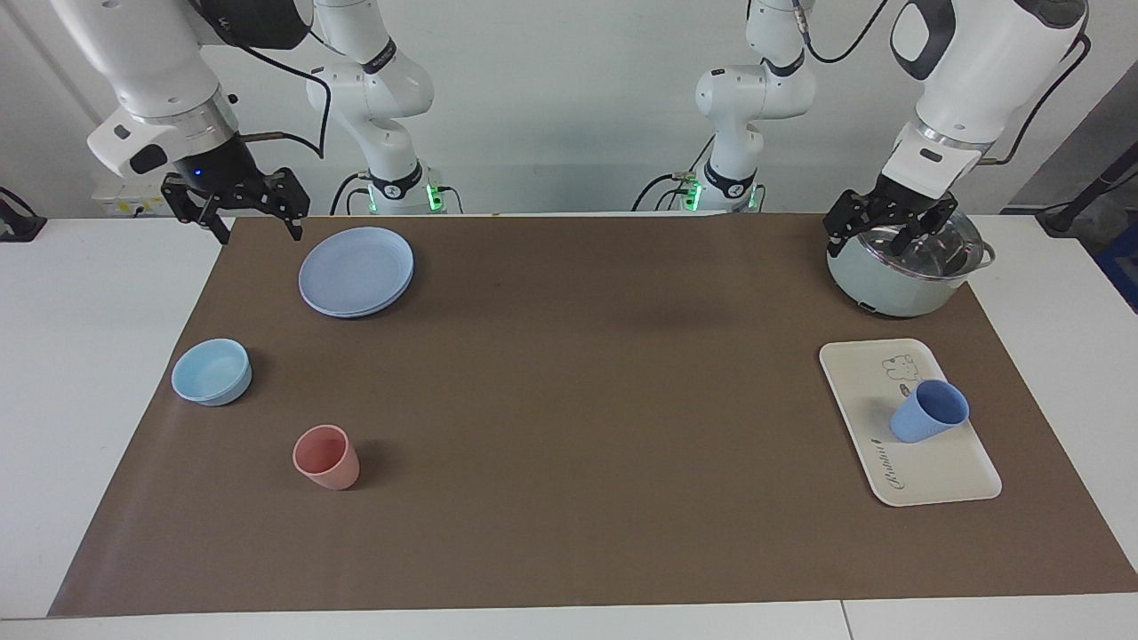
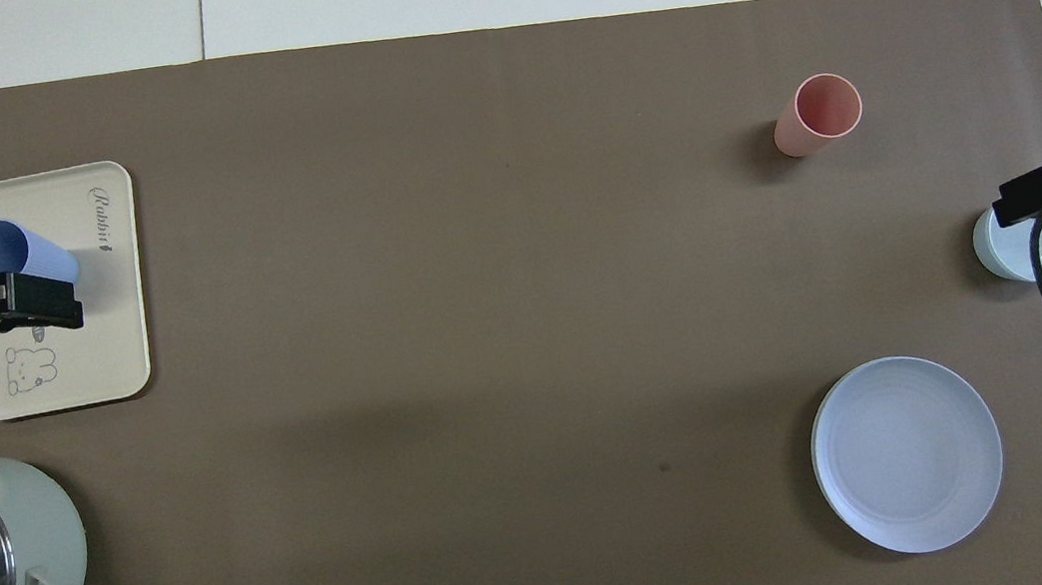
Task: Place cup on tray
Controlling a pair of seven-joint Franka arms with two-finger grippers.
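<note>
pink cup [image 1: 326,457] out front; blue cup [image 1: 929,412] stands on the tray [image 1: 925,476].
left gripper [image 1: 889,233] up near the tray, right gripper [image 1: 236,206] raised clear, both spread apart.

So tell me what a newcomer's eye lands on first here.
The blue cup standing on the cream tray, at the left arm's end of the table. Next, the left gripper raised near the tray, and the right gripper waiting near the round plate.
</note>
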